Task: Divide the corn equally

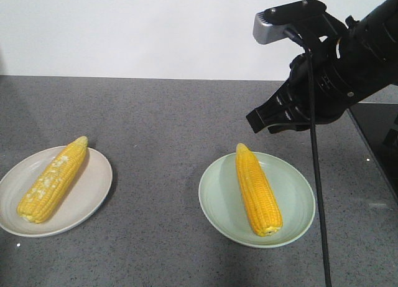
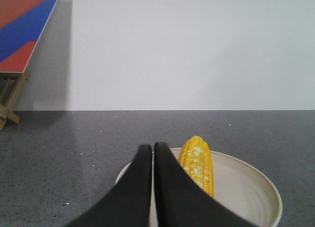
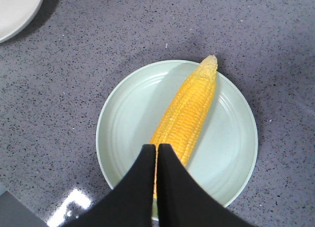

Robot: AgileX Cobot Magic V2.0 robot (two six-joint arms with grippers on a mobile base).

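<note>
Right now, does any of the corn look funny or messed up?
A little. The corn on the beige plate has whitish patches along its side, while the corn on the green plate is evenly yellow. Otherwise nothing stands out: each cob lies on its plate, and nothing is spilled.

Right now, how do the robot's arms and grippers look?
The right arm is glossy black, carrying a silver-grey camera box and a thin black cable. Both the left gripper and right gripper have smooth matte black fingers tapering to narrow tips.

Left plate holds one cob; right plate holds another cob; plates well apart on counter.
</note>
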